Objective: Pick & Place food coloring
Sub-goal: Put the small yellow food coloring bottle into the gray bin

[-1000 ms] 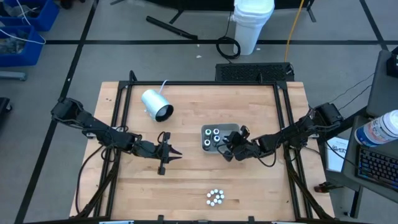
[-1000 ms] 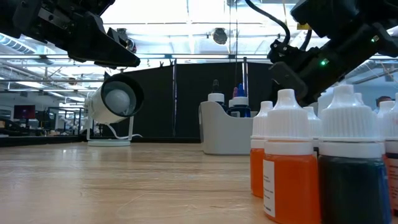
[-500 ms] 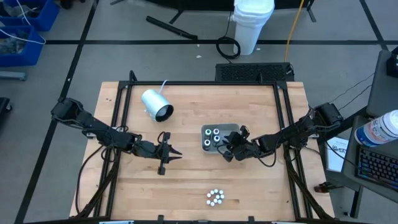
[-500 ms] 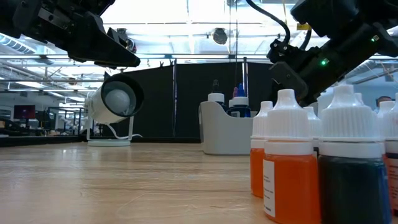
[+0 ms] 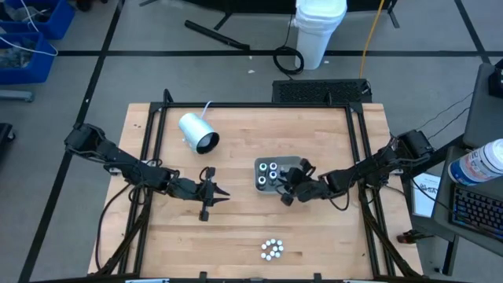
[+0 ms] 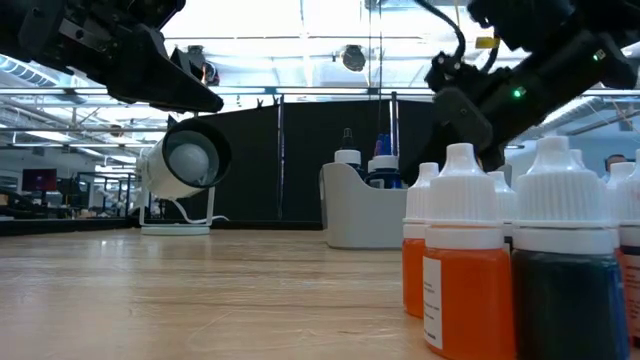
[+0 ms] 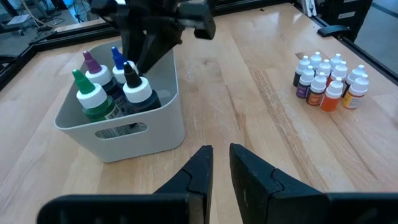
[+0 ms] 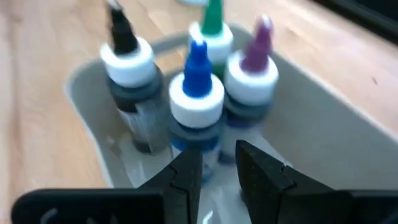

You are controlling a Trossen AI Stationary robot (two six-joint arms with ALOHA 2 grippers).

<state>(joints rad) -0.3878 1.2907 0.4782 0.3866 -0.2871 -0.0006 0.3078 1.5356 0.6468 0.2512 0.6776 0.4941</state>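
A cluster of tiny white-capped food coloring bottles (image 5: 272,249) with orange, dark and purple bodies stands on the wooden table (image 5: 236,228) near its front edge, a little right of centre; it fills the right of the low view (image 6: 520,250) and appears far off in the left wrist view (image 7: 329,81).

Further back, at mid-table, a grey rectangular plastic tray (image 5: 292,163) holds four larger dropper bottles with white collars and black, blue, green and purple tips (image 8: 198,93).

The right gripper (image 5: 286,189) hangs over the near right edge of that tray, its jaws slightly parted and holding nothing, pointed at the blue-tipped bottle.

The left gripper (image 5: 214,193) waits left of the tray, well apart from it, jaws narrow and empty.

A white lamp with a dark-mouthed cylindrical head stands at the far left of the table.
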